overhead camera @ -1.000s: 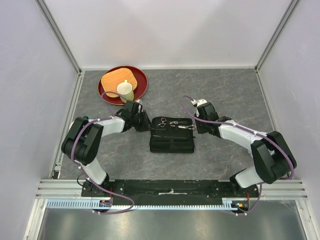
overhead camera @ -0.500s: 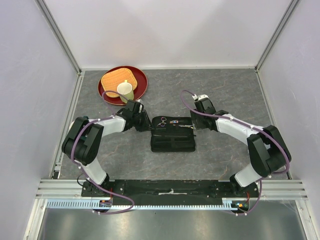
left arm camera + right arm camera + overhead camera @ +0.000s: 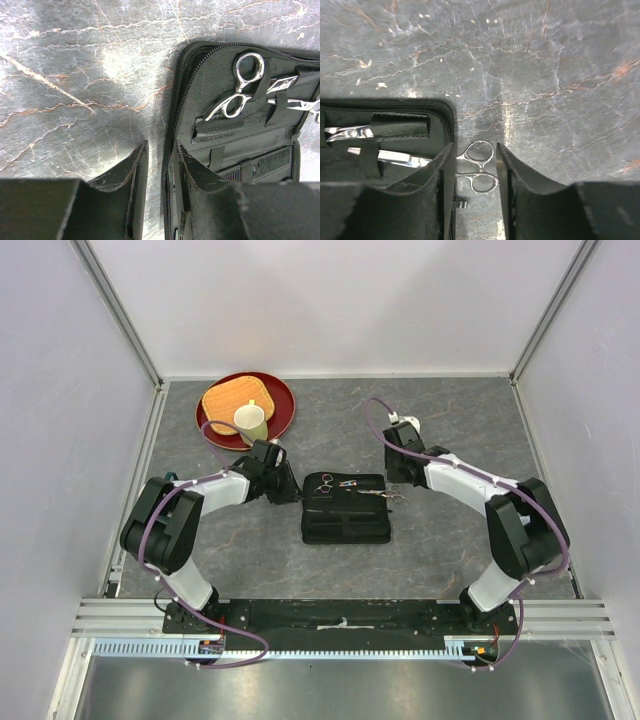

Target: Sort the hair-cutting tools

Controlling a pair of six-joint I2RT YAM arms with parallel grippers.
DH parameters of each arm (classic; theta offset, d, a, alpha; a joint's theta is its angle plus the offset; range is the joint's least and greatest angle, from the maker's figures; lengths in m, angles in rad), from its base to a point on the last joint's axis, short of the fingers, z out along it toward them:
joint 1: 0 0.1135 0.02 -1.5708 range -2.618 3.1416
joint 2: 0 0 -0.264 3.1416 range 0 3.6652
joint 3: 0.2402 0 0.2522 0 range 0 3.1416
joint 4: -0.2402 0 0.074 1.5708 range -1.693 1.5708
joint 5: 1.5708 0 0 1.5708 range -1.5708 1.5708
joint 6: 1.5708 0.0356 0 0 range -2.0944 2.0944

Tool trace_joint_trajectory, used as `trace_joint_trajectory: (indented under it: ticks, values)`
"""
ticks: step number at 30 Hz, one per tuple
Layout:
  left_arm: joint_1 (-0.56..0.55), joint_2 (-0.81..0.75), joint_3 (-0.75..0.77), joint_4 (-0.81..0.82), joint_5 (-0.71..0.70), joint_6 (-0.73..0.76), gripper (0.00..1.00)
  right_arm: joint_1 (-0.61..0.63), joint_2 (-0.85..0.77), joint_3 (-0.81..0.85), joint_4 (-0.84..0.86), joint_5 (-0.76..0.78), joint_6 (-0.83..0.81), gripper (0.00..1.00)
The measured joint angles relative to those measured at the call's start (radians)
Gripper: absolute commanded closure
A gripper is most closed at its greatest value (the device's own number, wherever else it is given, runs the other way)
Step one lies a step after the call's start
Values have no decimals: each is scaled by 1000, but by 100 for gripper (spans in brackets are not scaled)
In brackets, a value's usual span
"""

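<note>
A black zip case lies open mid-table. One pair of silver scissors is strapped in its upper half. A second pair has its blades under a strap and its finger rings out past the case's right edge, resting on the table. My right gripper is open, its fingers either side of those rings. My left gripper is narrowly open astride the case's left zip rim, with table showing between the outer finger and the zip. Comb teeth show in the lower half.
A red round tray at the back left holds an orange mat and a pale cup. White walls enclose the table on three sides, and a metal rail runs along the near edge.
My right gripper has opened and its arm has drawn back toward the far side. The second scissors now lie with their rings past the case's right edge. The left arm has stayed put.
</note>
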Motion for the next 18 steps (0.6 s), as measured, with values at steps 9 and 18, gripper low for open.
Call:
trace_joint_trajectory:
  ticks: [9,18]
  values:
    - [0,0,6,-13,-6,0,66,-1,87,1,-29,-37,91,65]
    - [0,0,7,-16,-6,0,66,-1,151,14,-27,-43,138,81]
